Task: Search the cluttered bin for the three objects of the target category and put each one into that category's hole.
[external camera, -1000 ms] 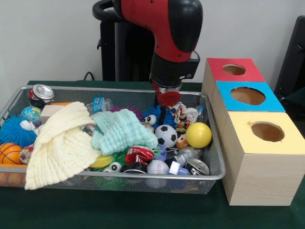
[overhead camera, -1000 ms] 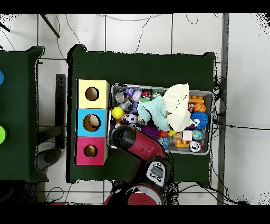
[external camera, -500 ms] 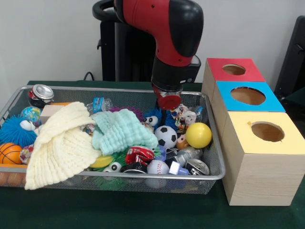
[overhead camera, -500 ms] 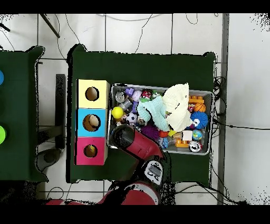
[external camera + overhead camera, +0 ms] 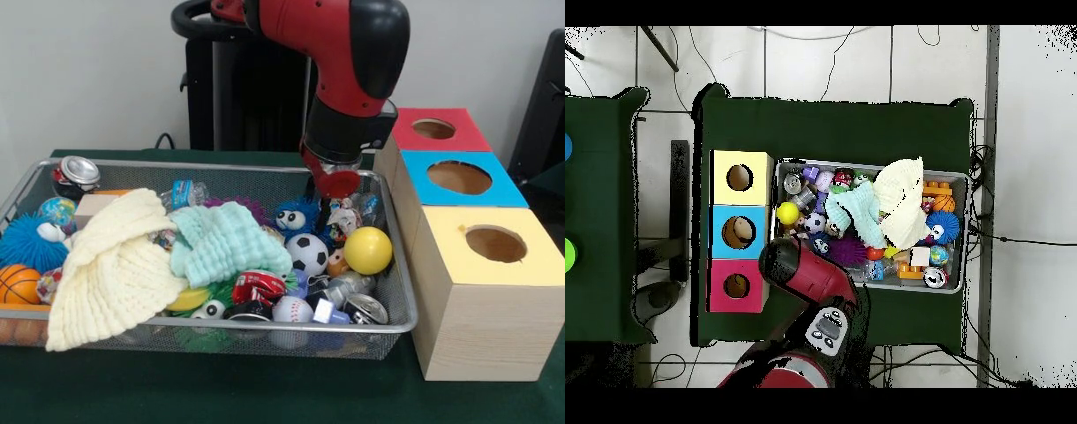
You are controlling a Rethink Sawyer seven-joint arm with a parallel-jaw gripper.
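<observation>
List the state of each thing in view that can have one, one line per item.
Gripper: at the bin's far corner beside the boxes; open or shut cannot be told.
Wire bin: full of clutter.
Cream cloth: crumpled, draped over the front rim.
Mint cloth: bunched on top of toys.
Silver can: lying tilted in a far corner.
Yellow ball: resting on top, uncovered.
Red box, blue box, yellow box: holes unblocked.

text: none legible | labels on cans, bottles: too small to read
</observation>
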